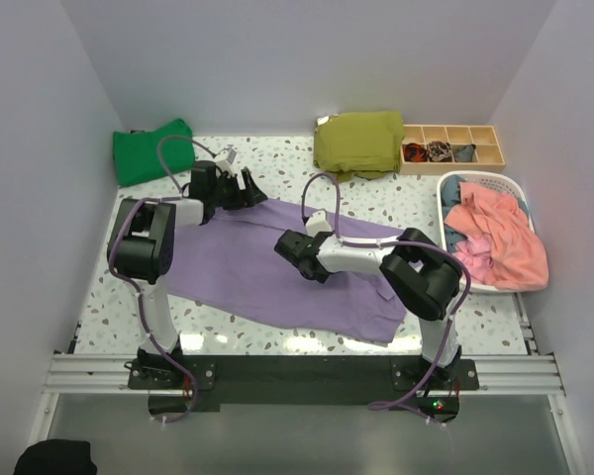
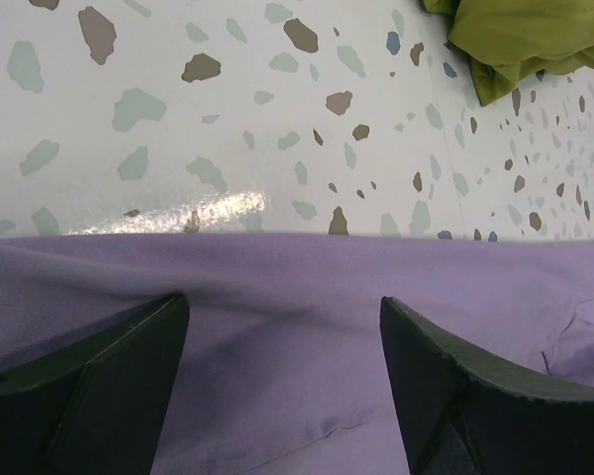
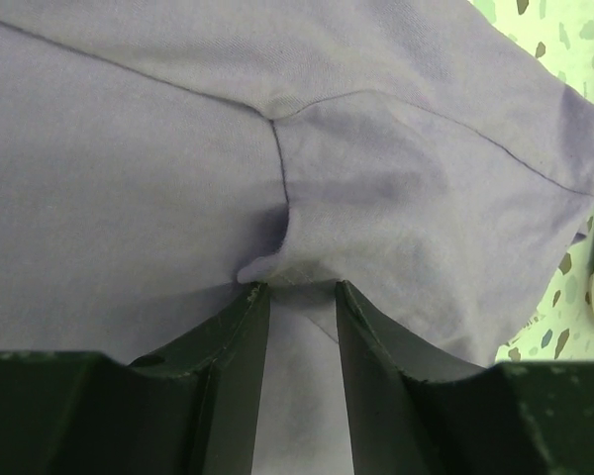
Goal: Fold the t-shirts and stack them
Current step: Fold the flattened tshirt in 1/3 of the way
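Where the right gripper [image 3: 302,297] meets the cloth, its fingers [image 3: 233,366] stand part open around a small raised fold of the lavender t-shirt [image 3: 178,198]. The fabric puckers at the tips, just below the junction of two seams. In the overhead view that gripper [image 1: 285,247] sits low on the middle of the lavender t-shirt [image 1: 267,282], which lies spread and slightly askew across the centre of the terrazzo table [image 1: 109,297], one sleeve reaching toward the right side. The left gripper [image 2: 282,346] hangs wide open with nothing held, its two fingers [image 2: 89,386] well apart above the shirt's [image 2: 277,297] far edge, with bare table [image 2: 178,99] just beyond. From above, this gripper [image 1: 255,191] is at the shirt's far left corner. A bright green t-shirt [image 1: 153,148] lies folded at the far left corner of the table, apart from the lavender one. An olive garment [image 1: 358,142] sits folded at far centre, a wooden divider tray [image 1: 453,146] beside it. At the right, a white laundry basket [image 1: 515,186] holds a pink garment [image 1: 500,237] over some bluish cloth.
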